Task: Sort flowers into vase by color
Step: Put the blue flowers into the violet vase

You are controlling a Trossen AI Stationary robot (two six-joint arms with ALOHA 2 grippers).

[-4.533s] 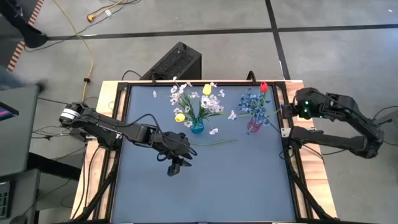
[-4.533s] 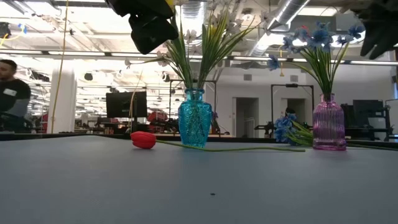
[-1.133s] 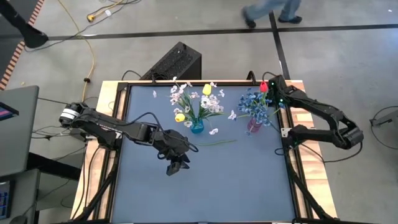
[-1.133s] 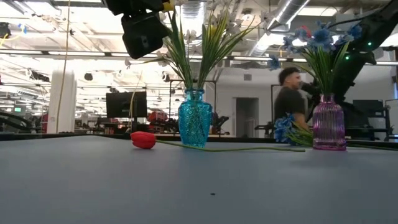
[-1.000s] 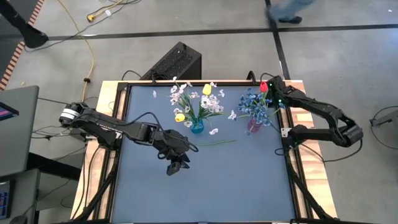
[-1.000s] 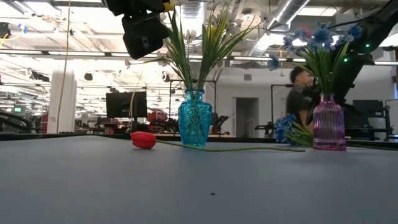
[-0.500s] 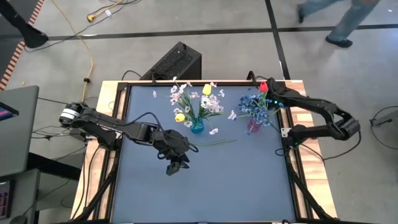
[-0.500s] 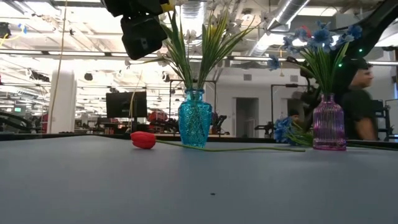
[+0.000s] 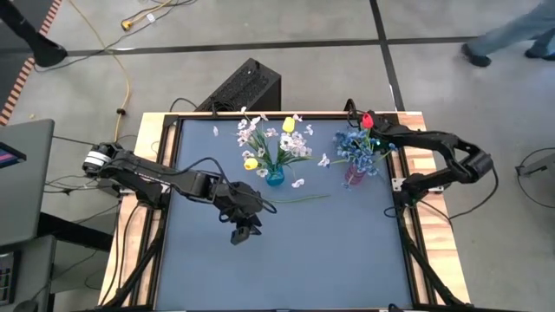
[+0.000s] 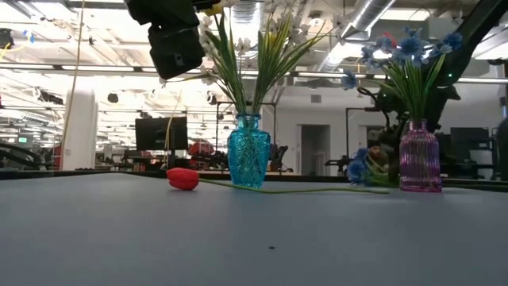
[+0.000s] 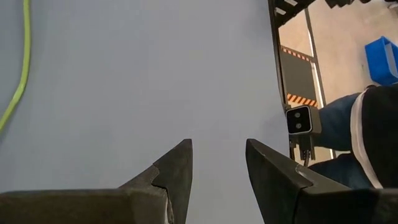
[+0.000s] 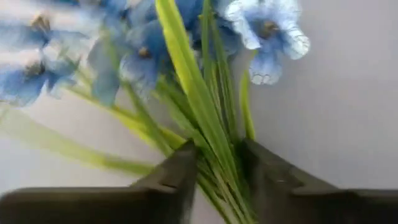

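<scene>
Behind pink vase (image 9: 351,176), right end effector (image 12: 217,163) clamps blue spray stems (image 12: 205,124); contact blurred.

teal vase (image 10: 248,151) | pink vase (image 10: 419,157) | red tulip (image 10: 183,179) | blue blossoms (image 12: 124,56) | grey table (image 9: 286,251)

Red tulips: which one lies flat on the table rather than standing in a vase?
The red tulip beside the teal vase, its stem flat along the table; the other red tulip stands over the pink vase.
</scene>
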